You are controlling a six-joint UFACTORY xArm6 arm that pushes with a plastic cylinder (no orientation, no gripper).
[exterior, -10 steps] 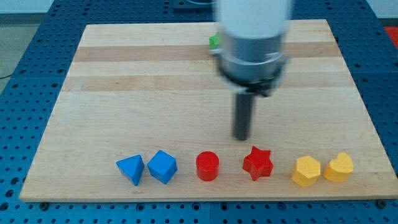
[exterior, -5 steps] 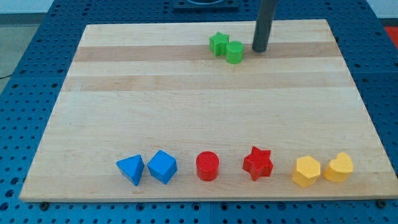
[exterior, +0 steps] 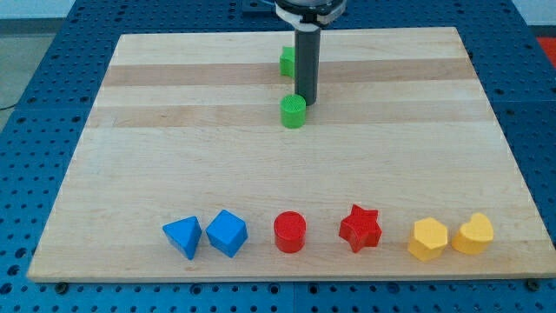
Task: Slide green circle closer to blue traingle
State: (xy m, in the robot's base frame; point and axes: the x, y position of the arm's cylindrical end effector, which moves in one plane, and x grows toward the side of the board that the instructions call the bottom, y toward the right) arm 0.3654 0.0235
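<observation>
Pushing green circle down-left needs my tip, a bare rod with no hand, kept touching its upper right, aimed toward the blue triangle at bottom left.

My tip just beside circle

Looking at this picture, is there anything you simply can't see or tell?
- Green block at the view's top: my rod covers its right part, so its shape is unclear.
- My tip: whether it touches the green circle is too fine to tell.
- My arm: cut off by the view's top edge.
</observation>
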